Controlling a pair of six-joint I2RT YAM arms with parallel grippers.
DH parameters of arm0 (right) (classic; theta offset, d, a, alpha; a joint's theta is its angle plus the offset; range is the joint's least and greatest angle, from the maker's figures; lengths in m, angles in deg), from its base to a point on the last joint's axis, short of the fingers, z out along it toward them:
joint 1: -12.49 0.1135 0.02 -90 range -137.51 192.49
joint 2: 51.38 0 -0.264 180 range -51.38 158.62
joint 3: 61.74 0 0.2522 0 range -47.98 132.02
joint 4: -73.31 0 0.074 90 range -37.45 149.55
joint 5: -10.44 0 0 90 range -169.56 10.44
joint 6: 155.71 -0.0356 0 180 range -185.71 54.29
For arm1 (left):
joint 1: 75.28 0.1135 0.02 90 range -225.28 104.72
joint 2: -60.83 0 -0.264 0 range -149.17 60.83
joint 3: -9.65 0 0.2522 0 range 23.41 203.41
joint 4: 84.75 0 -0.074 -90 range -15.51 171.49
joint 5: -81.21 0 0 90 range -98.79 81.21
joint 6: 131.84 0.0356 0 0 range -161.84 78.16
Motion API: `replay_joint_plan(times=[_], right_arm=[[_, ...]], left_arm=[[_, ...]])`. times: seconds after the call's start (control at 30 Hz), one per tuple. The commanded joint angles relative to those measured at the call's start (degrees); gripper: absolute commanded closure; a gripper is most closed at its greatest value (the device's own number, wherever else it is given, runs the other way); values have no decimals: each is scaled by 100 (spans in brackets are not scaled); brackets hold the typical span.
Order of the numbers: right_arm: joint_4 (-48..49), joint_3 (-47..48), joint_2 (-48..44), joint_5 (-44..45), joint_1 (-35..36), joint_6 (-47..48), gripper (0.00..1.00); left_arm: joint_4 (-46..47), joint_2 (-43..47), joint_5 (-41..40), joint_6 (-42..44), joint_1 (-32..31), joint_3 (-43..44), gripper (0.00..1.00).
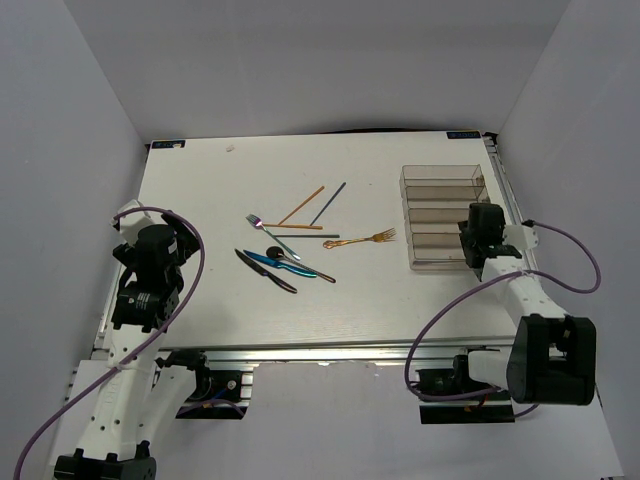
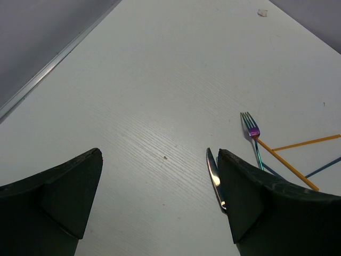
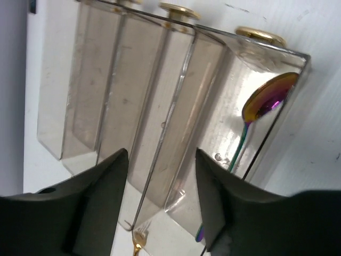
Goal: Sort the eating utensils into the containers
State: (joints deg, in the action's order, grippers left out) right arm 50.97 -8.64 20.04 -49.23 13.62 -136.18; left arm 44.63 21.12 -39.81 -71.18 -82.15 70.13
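Observation:
The containers [image 1: 406,215] are a clear four-compartment tray at the right of the table. My right gripper [image 1: 480,242] hovers over its near end. In the right wrist view that gripper [image 3: 161,157] is open with nothing between its fingers. An iridescent spoon [image 3: 266,98] lies in the end compartment, its handle running behind the right finger. The other eating utensils lie mid-table: gold fork [image 1: 362,240], orange chopsticks [image 1: 300,206], blue chopstick [image 1: 328,203], iridescent fork [image 1: 270,232], blue knife [image 1: 285,265], black knife [image 1: 265,271]. My left gripper [image 2: 159,160] is open above bare table, with a knife tip [image 2: 214,176] beside its right finger.
Grey walls close in the table on three sides. A metal rail [image 1: 300,350] runs along the near edge. The gold fork's tines [image 3: 138,240] show just below the tray [image 3: 106,80] in the right wrist view. The other three compartments hold nothing.

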Motion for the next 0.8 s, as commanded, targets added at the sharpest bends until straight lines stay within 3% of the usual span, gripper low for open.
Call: replay_joint_plan(times=[0.0,0.1,0.17,0.33,0.5,0.63,0.77], right_arm=[[252,-5,-382,17,-25,34,39],[102,145,-593,-18,-25,165,22],[529,224,-778,-446,-7,524,20],[1210,838,-429,-2073,413,2562,11],[624,2198,468,-2837,2223,4715,11],[-72,3141,1670,-2971,3610,6077,22],[-494,3940,2717,-3235,4351,6808,42]], left_arm=[[83,15,26,43,2,-31,2],[83,7,18,43,2,-22,2],[83,15,18,43,2,-23,2],[56,-11,-26,25,2,-14,2],[-32,-20,-228,-63,2,21,2],[-31,-29,-228,-63,2,13,2],[-40,-38,-229,-63,11,13,2]])
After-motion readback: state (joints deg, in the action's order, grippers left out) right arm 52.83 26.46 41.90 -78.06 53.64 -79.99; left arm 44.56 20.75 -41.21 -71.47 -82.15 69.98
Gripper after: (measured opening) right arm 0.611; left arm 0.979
